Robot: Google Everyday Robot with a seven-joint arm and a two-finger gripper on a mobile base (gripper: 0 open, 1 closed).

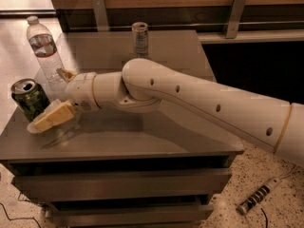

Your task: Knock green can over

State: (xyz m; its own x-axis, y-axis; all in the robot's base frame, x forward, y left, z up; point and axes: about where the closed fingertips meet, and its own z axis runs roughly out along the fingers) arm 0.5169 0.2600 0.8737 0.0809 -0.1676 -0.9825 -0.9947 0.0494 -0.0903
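The green can (28,98) stands upright near the left edge of the grey table top (156,137), silver top and pull tab showing. My gripper (47,99) is just right of the can, low over the table. It is open, with one pale finger (50,118) reaching to the can's lower right side and the other finger (65,73) up by the water bottle. I cannot tell whether the lower finger touches the can. My white arm stretches in from the right.
A clear plastic water bottle (43,48) stands behind the green can at the back left. A slim silver-grey can (140,39) stands at the back middle. Drawers lie below the table top. A power strip (259,201) lies on the floor at the right.
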